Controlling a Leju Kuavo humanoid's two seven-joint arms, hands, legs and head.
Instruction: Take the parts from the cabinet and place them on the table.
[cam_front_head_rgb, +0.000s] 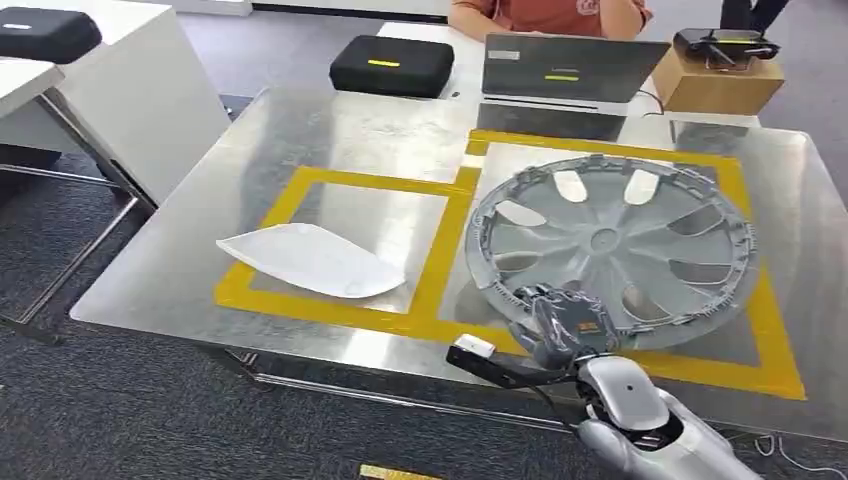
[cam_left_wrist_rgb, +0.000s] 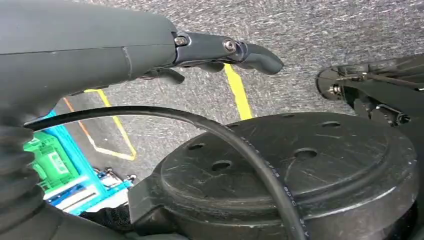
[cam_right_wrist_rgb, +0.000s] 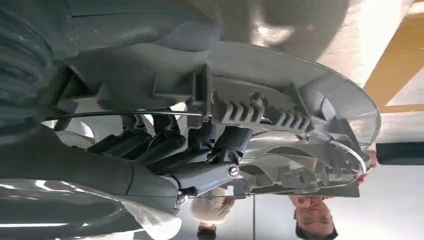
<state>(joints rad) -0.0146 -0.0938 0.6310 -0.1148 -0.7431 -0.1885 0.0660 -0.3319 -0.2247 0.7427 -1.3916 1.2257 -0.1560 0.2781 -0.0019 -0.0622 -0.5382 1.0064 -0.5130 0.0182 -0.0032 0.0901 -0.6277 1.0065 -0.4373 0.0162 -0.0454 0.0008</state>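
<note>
Steel table (cam_front_head_rgb: 330, 130) — yellow tape (cam_front_head_rgb: 440, 250), carpet (cam_front_head_rgb: 100, 420)

One grey wheel cover (cam_front_head_rgb: 610, 243) is held by the rim in the right hand, with one white curved panel (cam_front_head_rgb: 312, 259) to its left. Beyond the wheel cover sit two black cases (cam_front_head_rgb: 392, 65), one laptop (cam_front_head_rgb: 572, 68) and one cardboard box (cam_front_head_rgb: 715, 85).
</note>
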